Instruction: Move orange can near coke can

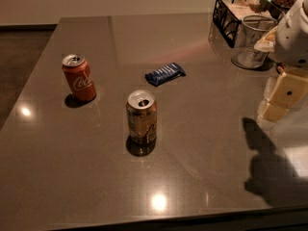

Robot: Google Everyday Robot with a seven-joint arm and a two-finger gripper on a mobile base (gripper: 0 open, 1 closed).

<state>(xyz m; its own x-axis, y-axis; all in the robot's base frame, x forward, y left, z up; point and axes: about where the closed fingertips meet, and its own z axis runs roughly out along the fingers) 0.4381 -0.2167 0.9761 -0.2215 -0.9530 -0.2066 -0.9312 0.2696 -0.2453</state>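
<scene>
The orange can (pixel 141 118) stands upright near the middle of the grey table (pixel 202 143); its body is dull orange-brown with dark markings and a silver top. The coke can (pixel 79 78) stands upright to its left and farther back, red with white script. The two cans are apart. My gripper (pixel 281 97) is at the right edge of the view, a white and cream arm part raised above the table, well to the right of the orange can and holding nothing that I can see.
A blue snack wrapper (pixel 165 74) lies behind the orange can. A clear glass cup (pixel 252 42) and a black wire basket (pixel 233 11) stand at the back right. The table's front edge runs along the bottom; dark floor lies at the left.
</scene>
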